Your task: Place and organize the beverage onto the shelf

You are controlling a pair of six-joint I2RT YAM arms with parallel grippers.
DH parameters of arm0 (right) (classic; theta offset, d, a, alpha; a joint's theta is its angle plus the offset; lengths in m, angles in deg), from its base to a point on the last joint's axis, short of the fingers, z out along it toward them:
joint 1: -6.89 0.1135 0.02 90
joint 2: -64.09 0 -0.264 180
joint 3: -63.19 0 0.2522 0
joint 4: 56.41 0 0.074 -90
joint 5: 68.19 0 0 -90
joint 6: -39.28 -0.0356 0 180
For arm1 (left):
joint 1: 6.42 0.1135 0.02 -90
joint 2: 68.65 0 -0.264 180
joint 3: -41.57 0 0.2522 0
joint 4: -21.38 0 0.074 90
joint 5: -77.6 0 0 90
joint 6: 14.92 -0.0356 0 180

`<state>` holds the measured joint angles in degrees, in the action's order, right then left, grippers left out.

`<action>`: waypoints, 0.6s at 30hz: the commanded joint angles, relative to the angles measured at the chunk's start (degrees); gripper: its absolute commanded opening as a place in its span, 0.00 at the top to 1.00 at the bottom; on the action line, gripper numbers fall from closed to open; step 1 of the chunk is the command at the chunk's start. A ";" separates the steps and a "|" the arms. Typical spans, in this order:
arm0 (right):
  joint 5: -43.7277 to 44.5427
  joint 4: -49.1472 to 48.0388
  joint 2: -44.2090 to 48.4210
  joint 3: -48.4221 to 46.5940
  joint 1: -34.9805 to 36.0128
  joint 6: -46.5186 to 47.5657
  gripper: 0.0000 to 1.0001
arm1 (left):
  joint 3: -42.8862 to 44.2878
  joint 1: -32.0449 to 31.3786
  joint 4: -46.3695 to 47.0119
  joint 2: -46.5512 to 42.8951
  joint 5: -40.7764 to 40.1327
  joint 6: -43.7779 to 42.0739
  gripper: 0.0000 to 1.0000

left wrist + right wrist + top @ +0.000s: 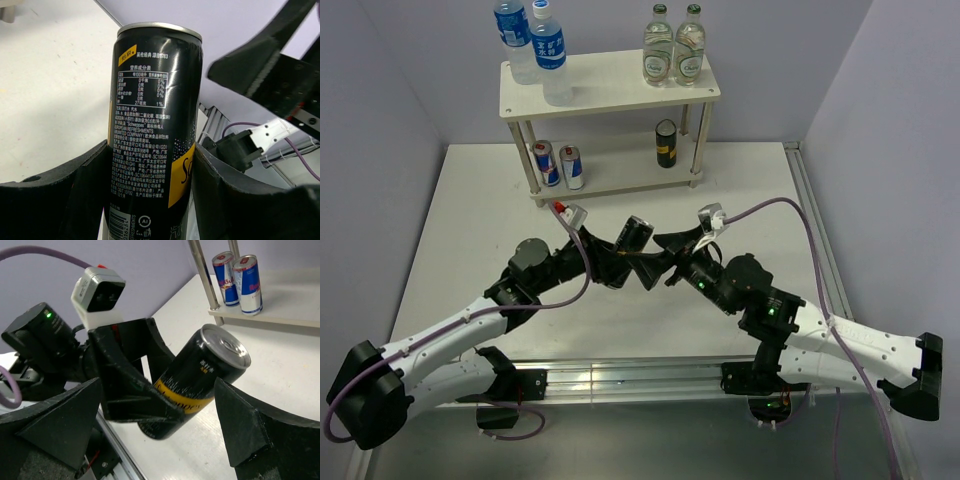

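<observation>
- The left fingers (50, 200) grip the dark can (150, 125) by its lower body, one on each side.
- The can hangs tilted above the bench (470, 220), in front of the shelf (610, 92).
- The right fingers (240, 425) are spread wide and hold nothing; the can's top is just ahead between them, untouched.

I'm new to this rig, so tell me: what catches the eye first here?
A dark can with a yellow band, clamped in the left arm's jaws mid-table. The right arm's jaws gape wide either side of it. Behind stands the white shelf, bottles on top, cans below.
</observation>
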<state>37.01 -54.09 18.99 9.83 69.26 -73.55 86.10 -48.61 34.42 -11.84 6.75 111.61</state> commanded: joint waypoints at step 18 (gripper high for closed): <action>2.82 -10.88 -4.38 1.62 -1.73 -4.24 0.00 | 4.83 -5.79 6.77 -7.33 -1.84 -0.58 1.00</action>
<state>39.21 -62.20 15.43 10.58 67.86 -76.79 86.21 -52.77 32.98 -16.17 2.27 111.70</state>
